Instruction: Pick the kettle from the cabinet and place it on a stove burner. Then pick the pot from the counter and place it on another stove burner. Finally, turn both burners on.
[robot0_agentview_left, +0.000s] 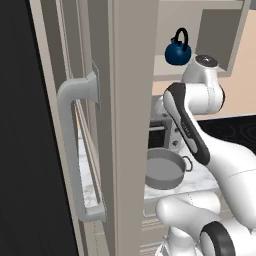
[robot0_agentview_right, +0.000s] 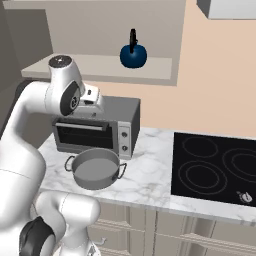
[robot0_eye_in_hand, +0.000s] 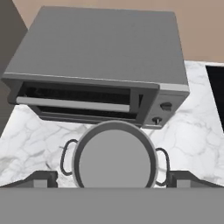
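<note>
Your gripper stood spread wide, apparently grasping nothing, above the pot at lower centre on the counter; the kettle sat upper centre in the cabinet.

The kettle is dark blue with a black handle, on a beige-grey cabinet shelf. The pot is plain grey metal. The desk is white marble with grey veins. The toaster oven is grey with a dark front. The cooktop is black with thin grey rings; its knob seems grey. The wall is peach.
</note>
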